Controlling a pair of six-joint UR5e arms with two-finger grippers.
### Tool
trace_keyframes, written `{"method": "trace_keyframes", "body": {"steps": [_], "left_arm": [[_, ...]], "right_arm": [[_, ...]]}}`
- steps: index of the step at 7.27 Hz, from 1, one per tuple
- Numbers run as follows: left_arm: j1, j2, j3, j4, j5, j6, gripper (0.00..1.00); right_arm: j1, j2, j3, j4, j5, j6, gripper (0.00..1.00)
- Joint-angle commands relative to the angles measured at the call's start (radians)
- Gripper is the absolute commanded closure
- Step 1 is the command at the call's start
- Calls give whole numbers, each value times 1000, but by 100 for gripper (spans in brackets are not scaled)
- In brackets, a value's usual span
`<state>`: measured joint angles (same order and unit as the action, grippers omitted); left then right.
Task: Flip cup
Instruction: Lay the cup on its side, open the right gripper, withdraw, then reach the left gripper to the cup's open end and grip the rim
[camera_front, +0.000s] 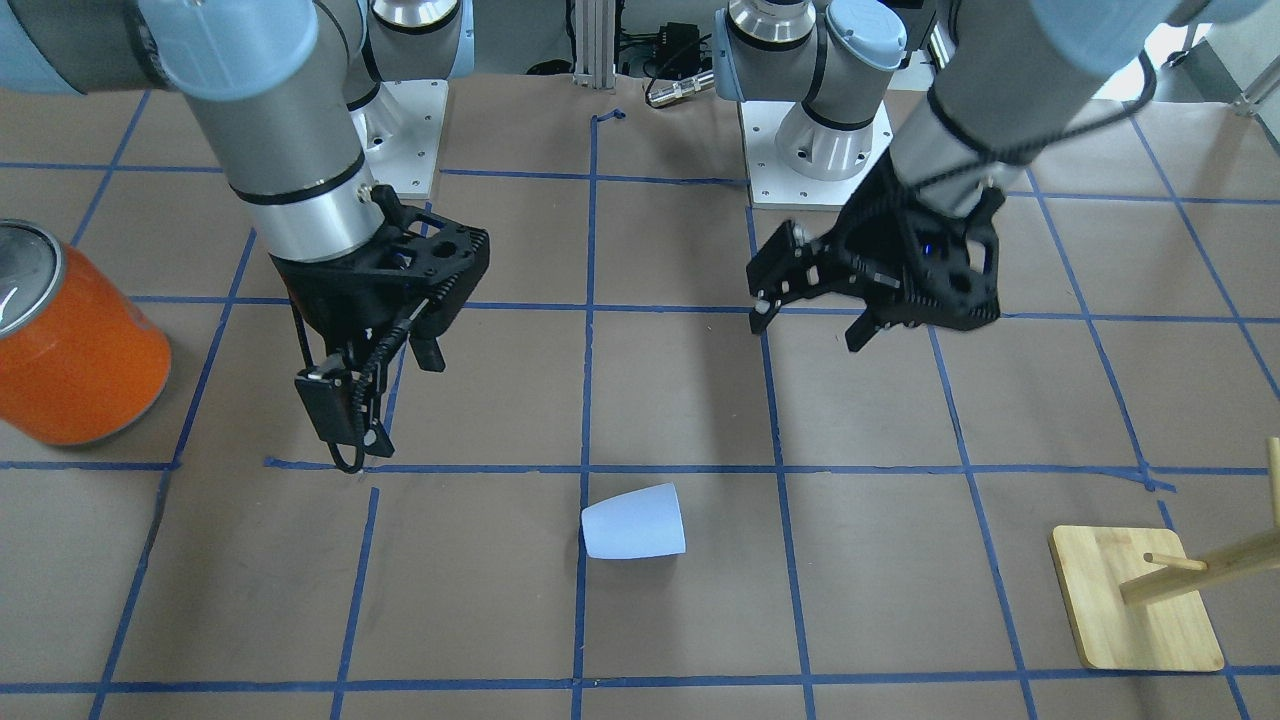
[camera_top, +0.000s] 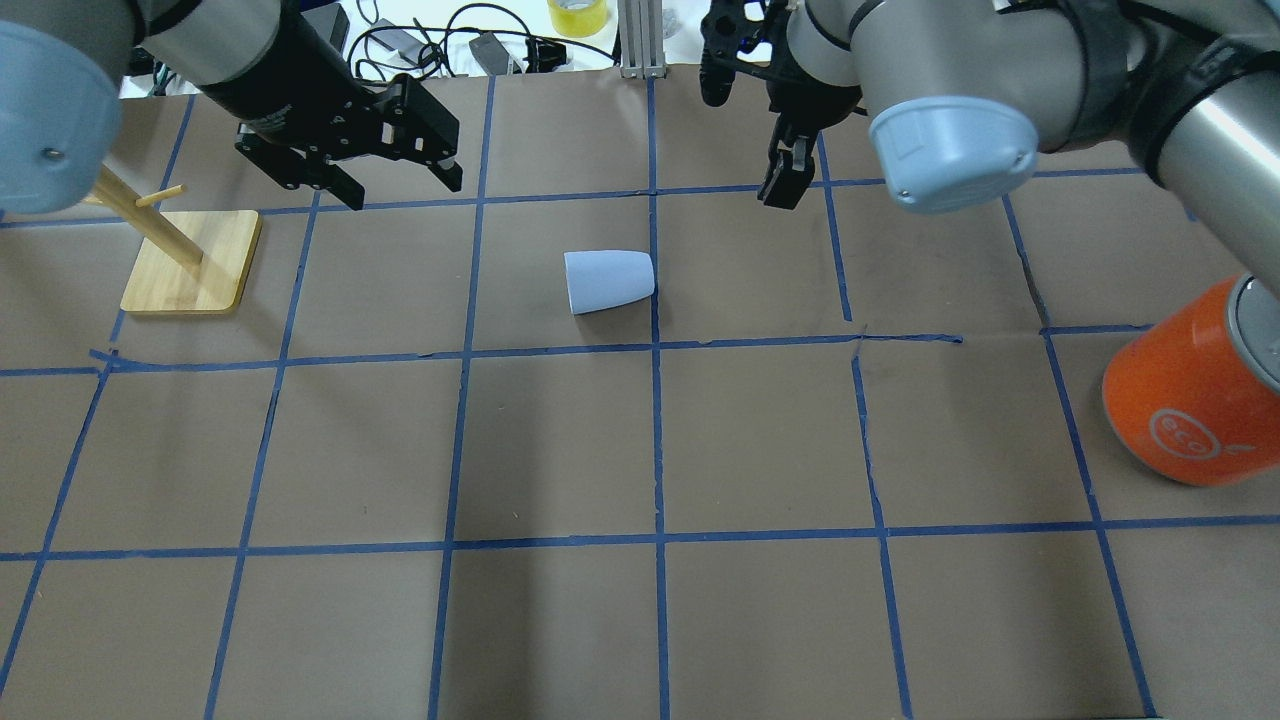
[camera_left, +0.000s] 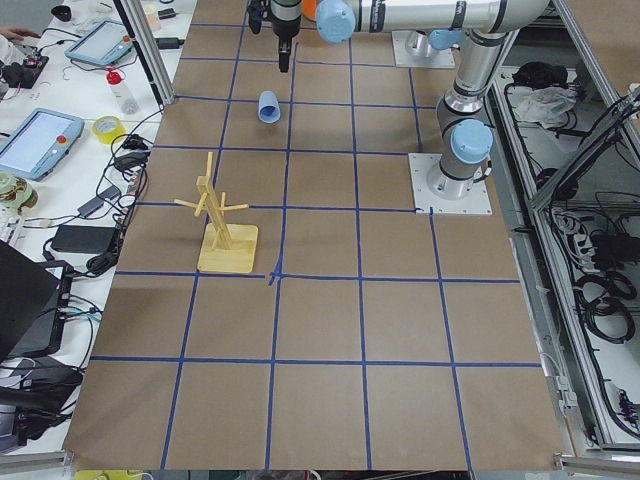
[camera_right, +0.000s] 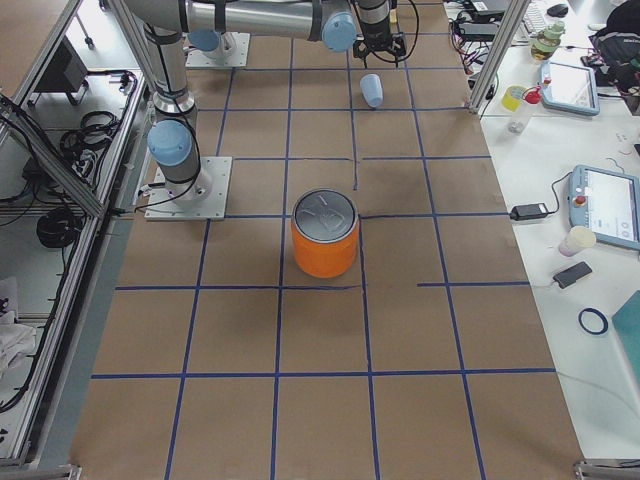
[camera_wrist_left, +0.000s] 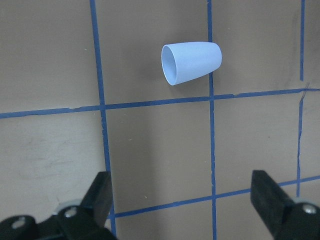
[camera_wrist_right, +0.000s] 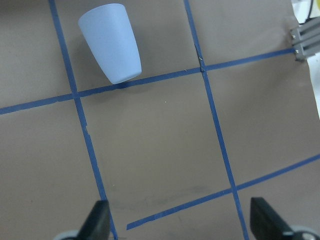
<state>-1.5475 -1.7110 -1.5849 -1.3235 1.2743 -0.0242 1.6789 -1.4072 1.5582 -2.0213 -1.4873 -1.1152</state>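
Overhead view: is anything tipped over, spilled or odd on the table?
The small pale blue plastic tumbler lies on its side, untouched, rim toward the wooden peg stand. The large orange can stands upright; nothing looks spilled.

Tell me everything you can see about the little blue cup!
The cup is small, pale blue and smooth, plastic by its look, with no handle. It is wider at the open rim and narrower at the closed bottom. It lies tipped over on its side on the brown paper table, rim toward the robot's left, bottom by a blue tape line. It looks empty. Only the table touches it; the left claw and right claw hang open, away from it.
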Motion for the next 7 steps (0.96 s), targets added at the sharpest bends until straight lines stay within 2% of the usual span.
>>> {"method": "trace_keyframes", "body": {"steps": [1,2,3,4,5,6,7], "left_arm": [[1,-161,-36,217,-78,-39,0],[3,-221,-41,254,-126,-43,0],[24,-269,-46,262,-247,-36,0],[52,-303,-53,264,-322,-34,0],[52,-347,-64,315,-395,-36,0],[52,-376,-87,390,-412,-45,0],[52,-392,-101,408,-415,-62,0]], "right_arm": [[-77,-77,-1,62,-34,144,0],[-99,-111,-4,129,-37,278,0],[-103,-133,-12,191,-47,422,0],[-104,-150,-15,216,-113,527,0],[-102,-165,-15,266,-128,620,0],[-102,-168,-27,323,-143,688,0],[-102,-165,-70,393,-178,742,0]]}}
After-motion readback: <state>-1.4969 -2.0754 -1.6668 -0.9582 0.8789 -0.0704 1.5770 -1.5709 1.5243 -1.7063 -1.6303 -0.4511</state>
